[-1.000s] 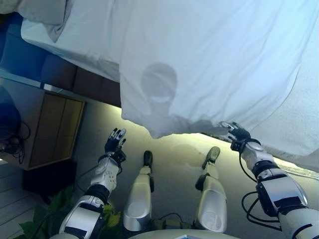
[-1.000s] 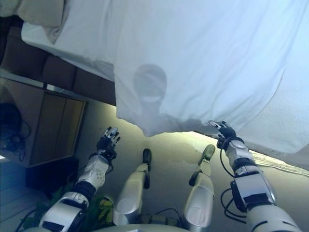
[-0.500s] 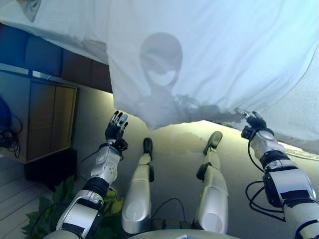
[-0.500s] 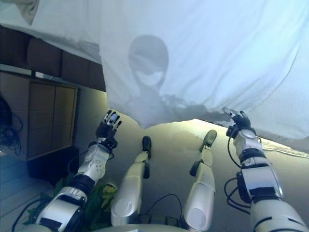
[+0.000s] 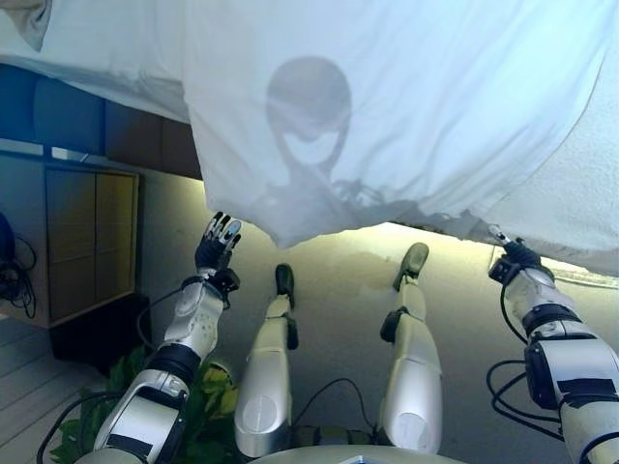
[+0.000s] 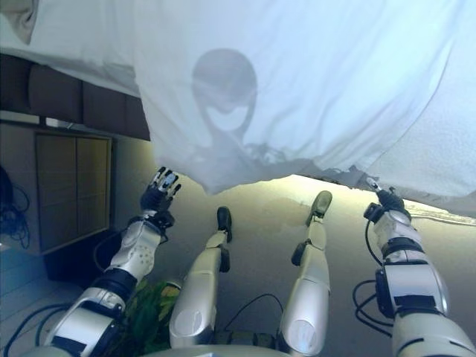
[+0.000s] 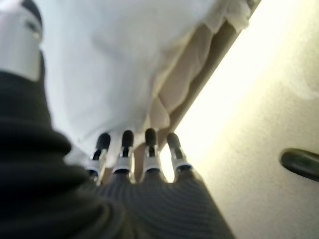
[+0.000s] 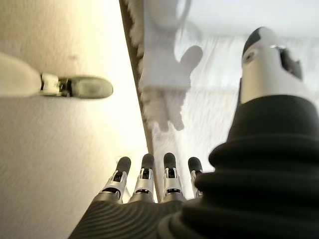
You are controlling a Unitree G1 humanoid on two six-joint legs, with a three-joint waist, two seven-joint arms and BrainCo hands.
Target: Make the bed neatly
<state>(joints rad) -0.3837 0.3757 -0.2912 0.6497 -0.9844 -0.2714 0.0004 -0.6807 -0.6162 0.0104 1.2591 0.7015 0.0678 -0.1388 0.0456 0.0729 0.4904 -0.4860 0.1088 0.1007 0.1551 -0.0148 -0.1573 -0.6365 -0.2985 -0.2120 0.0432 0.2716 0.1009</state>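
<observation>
A white duvet (image 5: 406,106) hangs over the bed's near edge, and one corner (image 5: 290,230) droops lowest over the floor. My left hand (image 5: 215,249) is open with straight fingers, just below and left of that corner, apart from the cloth. In the left wrist view its fingers (image 7: 125,149) point at the duvet (image 7: 109,64). My right hand (image 5: 513,259) is open at the duvet's hem on the right, fingertips close to the edge. In the right wrist view its fingers (image 8: 145,175) are straight beside the hanging cloth (image 8: 167,69).
A wooden cabinet (image 5: 87,237) stands at the left by the dark padded bed base (image 5: 106,126). A green plant (image 5: 208,411) is on the floor at lower left. A lit strip (image 5: 455,237) runs under the bed's edge. A pillow (image 5: 24,14) shows at top left.
The view has shifted. My right hand has moved right along the duvet's hem, away from the drooping corner. My left hand has moved a little at about the same height.
</observation>
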